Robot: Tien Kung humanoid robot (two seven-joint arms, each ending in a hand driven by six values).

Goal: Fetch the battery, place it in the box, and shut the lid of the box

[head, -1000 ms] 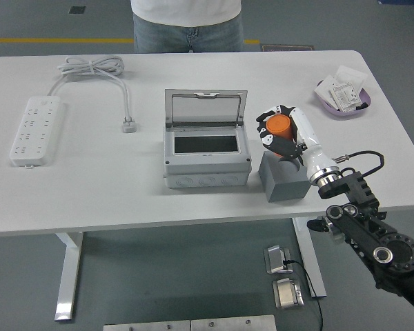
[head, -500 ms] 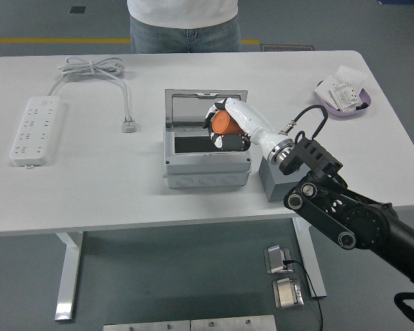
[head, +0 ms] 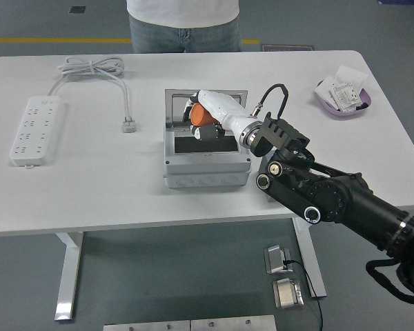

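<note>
Over open grey box [head: 207,162] — robot hand [head: 201,118] gripping orange cylindrical battery [head: 201,117].

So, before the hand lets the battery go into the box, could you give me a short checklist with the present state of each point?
1. Orange cylindrical battery held in the right hand: ok.
2. Hinged lid of the grey plastic box standing open: ok.
3. Hand over the box opening: ok.
4. Dark inside of the box free of other things: cannot tell, the hand hides part.
5. Person at the far side clear of the box: ok.
6. White power strip and its cable away from the box: ok.
</note>
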